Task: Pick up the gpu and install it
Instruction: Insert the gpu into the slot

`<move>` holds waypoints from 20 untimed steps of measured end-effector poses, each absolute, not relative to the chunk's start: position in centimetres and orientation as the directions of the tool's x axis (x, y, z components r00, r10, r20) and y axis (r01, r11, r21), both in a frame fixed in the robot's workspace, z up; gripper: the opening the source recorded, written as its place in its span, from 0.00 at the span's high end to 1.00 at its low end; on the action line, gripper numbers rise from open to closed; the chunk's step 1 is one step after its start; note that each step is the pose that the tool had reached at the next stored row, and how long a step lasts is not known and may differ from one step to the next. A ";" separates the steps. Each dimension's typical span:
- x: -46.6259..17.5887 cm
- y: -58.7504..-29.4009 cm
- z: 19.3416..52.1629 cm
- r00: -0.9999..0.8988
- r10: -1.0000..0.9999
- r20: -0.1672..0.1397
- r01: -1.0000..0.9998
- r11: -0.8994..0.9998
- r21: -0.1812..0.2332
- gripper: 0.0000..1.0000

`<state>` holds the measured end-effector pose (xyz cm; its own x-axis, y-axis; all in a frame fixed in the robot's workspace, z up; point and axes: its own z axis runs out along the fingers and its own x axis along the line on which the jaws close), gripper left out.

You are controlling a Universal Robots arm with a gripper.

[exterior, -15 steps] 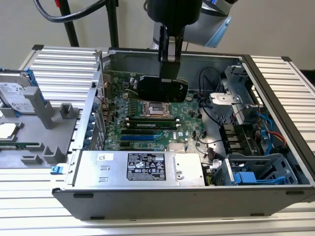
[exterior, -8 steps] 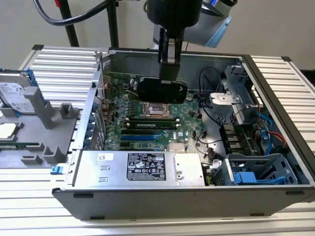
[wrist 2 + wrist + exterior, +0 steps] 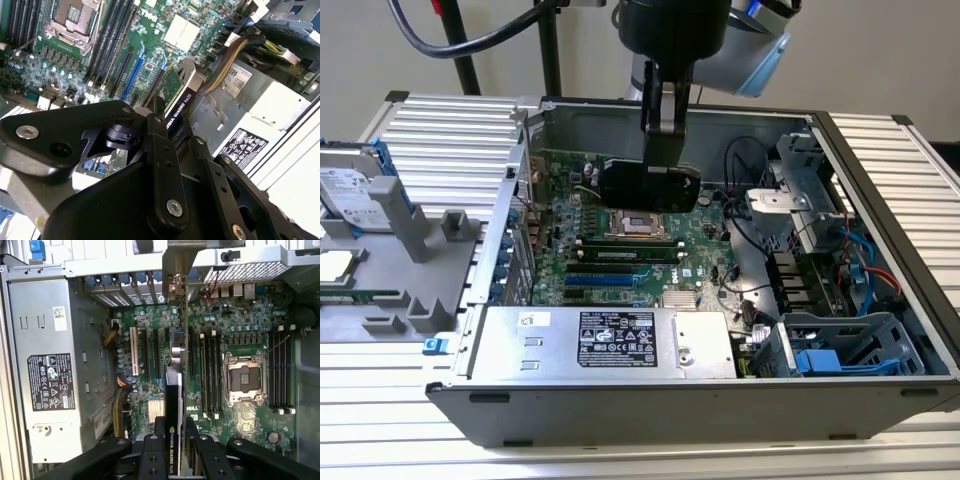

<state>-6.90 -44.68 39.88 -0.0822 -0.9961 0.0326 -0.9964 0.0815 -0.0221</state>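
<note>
Black on the face shown in the exterior view, the gpu (image 3: 650,187) hangs edge-down inside the open computer case (image 3: 620,412), above the green motherboard (image 3: 705,262). The end effector (image 3: 661,150) is clamped on the card's upper edge. In the first wrist view the card runs parallel to the expansion slots (image 3: 160,352), with the grey power supply (image 3: 50,365) off to 1 side.

The open case (image 3: 620,415) is leaving free passage above the motherboard (image 3: 560,235); the power supply (image 3: 605,340), yellow cables (image 3: 119,410) and the gpu (image 3: 172,400) are leaving the expansion slots (image 3: 605,268) clear
</note>
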 end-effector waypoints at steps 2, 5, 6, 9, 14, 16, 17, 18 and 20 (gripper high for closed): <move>-6.9 -44.7 39.8 -0.082 -0.996 0.033 -0.996 0.081 -0.022 1.00; -6.9 -44.7 39.7 -0.082 -0.996 0.033 -0.996 0.081 -0.022 1.00; -6.9 -44.7 39.6 -0.082 -0.996 0.034 -0.996 0.081 -0.022 1.00; -6.9 -44.7 39.5 -0.082 -0.996 0.034 -0.996 0.081 -0.022 1.00; -6.9 -44.7 39.3 -0.082 -0.996 0.035 -0.996 0.081 -0.022 1.00; -6.9 -44.7 39.2 -0.082 -0.996 0.035 -0.996 0.081 -0.022 1.00; -6.9 -44.7 39.2 -0.082 -0.996 0.036 -0.996 0.081 -0.022 1.00; -6.9 -44.7 39.2 -0.082 -0.996 0.036 -0.996 0.081 -0.022 1.00; -6.9 -44.7 39.1 -0.082 -0.996 0.036 -0.996 0.081 -0.022 1.00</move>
<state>-6.90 -44.68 39.08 -0.0821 -0.9960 0.0361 -0.9964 0.0814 -0.0224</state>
